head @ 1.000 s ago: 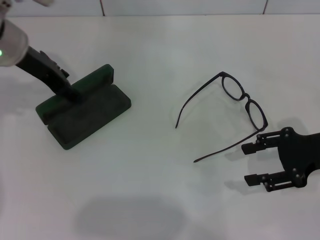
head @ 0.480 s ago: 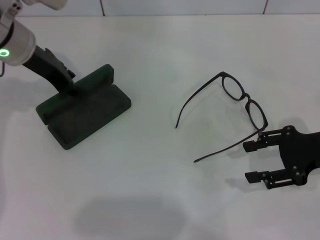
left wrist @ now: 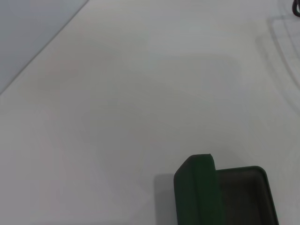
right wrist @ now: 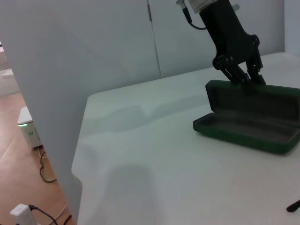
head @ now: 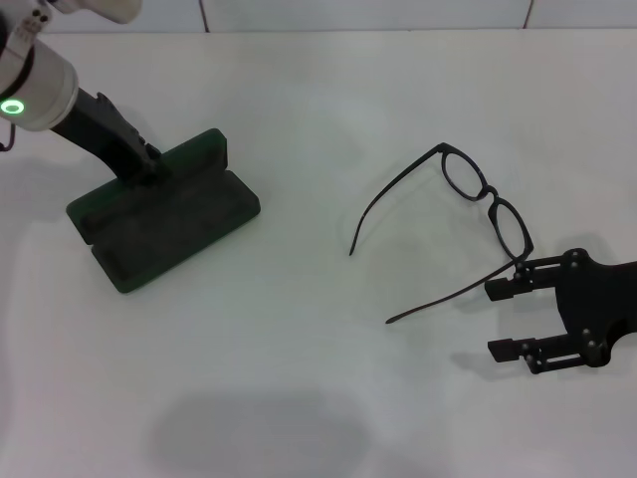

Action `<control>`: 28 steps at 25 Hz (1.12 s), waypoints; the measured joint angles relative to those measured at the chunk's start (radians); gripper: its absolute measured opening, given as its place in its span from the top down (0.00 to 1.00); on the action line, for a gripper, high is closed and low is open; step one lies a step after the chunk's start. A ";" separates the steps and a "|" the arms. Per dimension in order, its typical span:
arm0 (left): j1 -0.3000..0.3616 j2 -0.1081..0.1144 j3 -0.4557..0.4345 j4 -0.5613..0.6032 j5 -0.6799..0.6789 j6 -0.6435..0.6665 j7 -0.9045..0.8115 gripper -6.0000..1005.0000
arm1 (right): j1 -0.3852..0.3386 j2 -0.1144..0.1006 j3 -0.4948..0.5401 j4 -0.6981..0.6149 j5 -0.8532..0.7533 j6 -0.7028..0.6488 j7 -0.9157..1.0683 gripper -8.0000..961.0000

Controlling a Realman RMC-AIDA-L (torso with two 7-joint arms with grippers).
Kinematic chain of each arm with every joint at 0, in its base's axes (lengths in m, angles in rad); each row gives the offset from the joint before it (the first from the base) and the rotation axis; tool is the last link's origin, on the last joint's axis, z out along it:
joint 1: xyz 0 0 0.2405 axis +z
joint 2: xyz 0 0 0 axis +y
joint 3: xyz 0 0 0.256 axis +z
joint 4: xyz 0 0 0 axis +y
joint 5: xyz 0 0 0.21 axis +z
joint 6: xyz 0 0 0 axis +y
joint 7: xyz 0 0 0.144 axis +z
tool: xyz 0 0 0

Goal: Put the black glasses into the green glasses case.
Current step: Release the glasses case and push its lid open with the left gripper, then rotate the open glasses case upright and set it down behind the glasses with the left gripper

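The green glasses case (head: 174,227) lies open on the white table at the left, its dark lining up and its lid (right wrist: 262,93) raised. My left gripper (head: 149,167) is at the lid's back edge, its fingers (right wrist: 232,74) closed over the rim. The left wrist view shows only one end of the case (left wrist: 206,192). The black glasses (head: 486,204) lie unfolded at the right, temple arms pointing toward me and left. My right gripper (head: 490,319) hovers open just beside the near temple, apart from the frame.
The white table (head: 318,378) spreads between the case and the glasses. In the right wrist view the table's side edge (right wrist: 80,159) drops to a floor with cables and a small white device (right wrist: 29,131). A pale wall stands behind the table.
My left gripper has closed further at the lid, and the case has shifted slightly left with it. The right gripper and the glasses stay put.
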 joint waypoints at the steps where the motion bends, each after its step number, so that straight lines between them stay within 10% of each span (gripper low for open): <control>1: 0.000 0.000 0.001 0.000 0.000 0.000 0.000 0.70 | 0.000 0.000 0.000 0.000 0.000 0.000 0.000 0.33; 18: 0.009 -0.010 0.002 0.155 -0.083 0.099 0.222 0.79 | -0.001 0.004 0.001 0.000 0.000 -0.011 0.000 0.34; 28: -0.025 -0.051 0.031 0.068 -0.121 -0.086 0.401 0.79 | -0.003 0.010 -0.006 0.000 0.000 -0.036 0.000 0.35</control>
